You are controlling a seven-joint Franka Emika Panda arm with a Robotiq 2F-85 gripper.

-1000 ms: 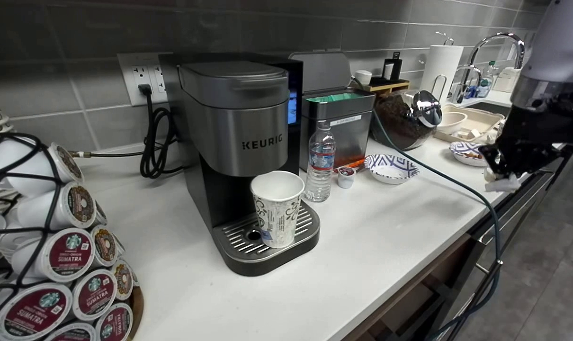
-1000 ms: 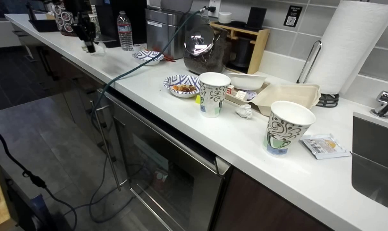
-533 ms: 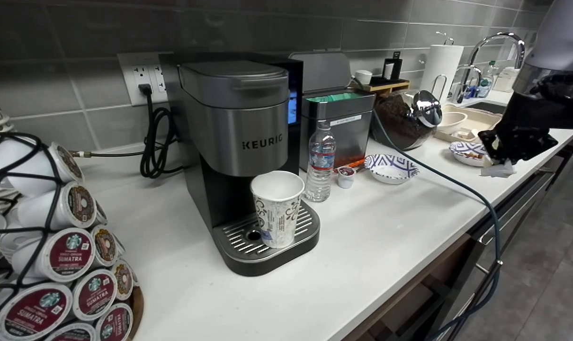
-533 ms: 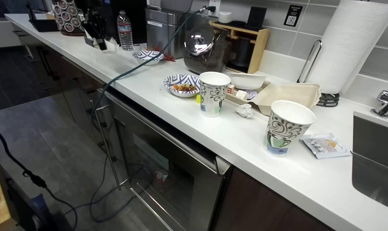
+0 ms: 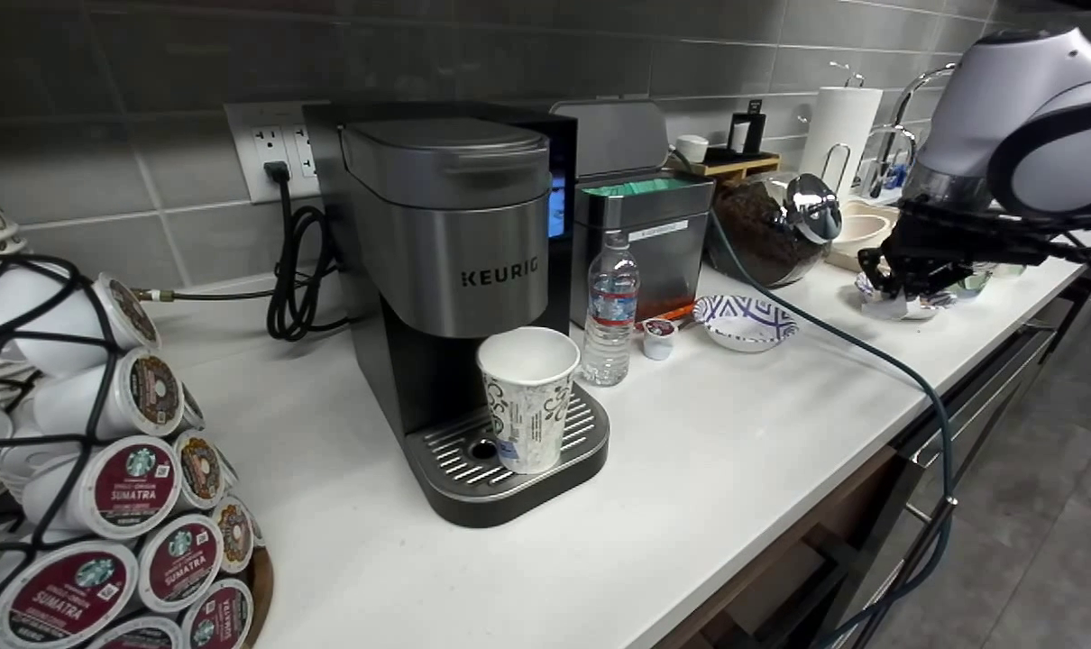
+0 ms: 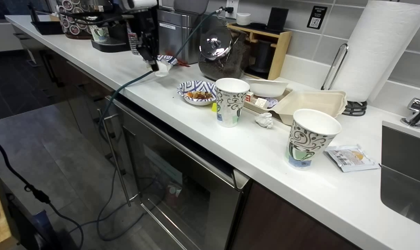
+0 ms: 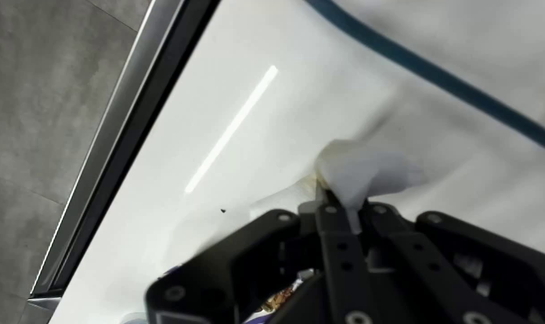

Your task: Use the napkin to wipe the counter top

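The counter top (image 5: 690, 487), long, white and smooth, is the broadest thing here; in an exterior view it fills the lower middle of the frame and narrows toward the upper right. The robot arm (image 5: 978, 108) enters that frame at the upper right. In an exterior view a glass-fronted steel appliance (image 6: 196, 194) sits below the front edge, at bottom centre. A coffee maker (image 5: 455, 225) stands left of centre in an exterior view, and a paper towel roll (image 6: 376, 52) stands at the upper right of an exterior view.

The gripper (image 7: 353, 211) comes in from the bottom of the wrist view, its black fingers drawn together and pinching the napkin (image 7: 371, 173). A water bottle (image 5: 610, 324) is just beside the coffee maker, whose drip tray (image 5: 500, 509) bears a paper cup (image 5: 527, 406). Right of centre in an exterior view stands a patterned cup (image 6: 231, 104), with a food-filled bowl (image 6: 196, 85) to its left. A flat packet (image 6: 352, 158) lies at the right.

The napkin, white and crumpled, juts past the fingertips just right of the wrist view's centre; whether it touches the counter top cannot be told. A similar white wad (image 6: 264, 120) lies just right of the patterned cup. Smallest is a dark speck (image 7: 223, 210) on the counter top, left of centre in the wrist view.
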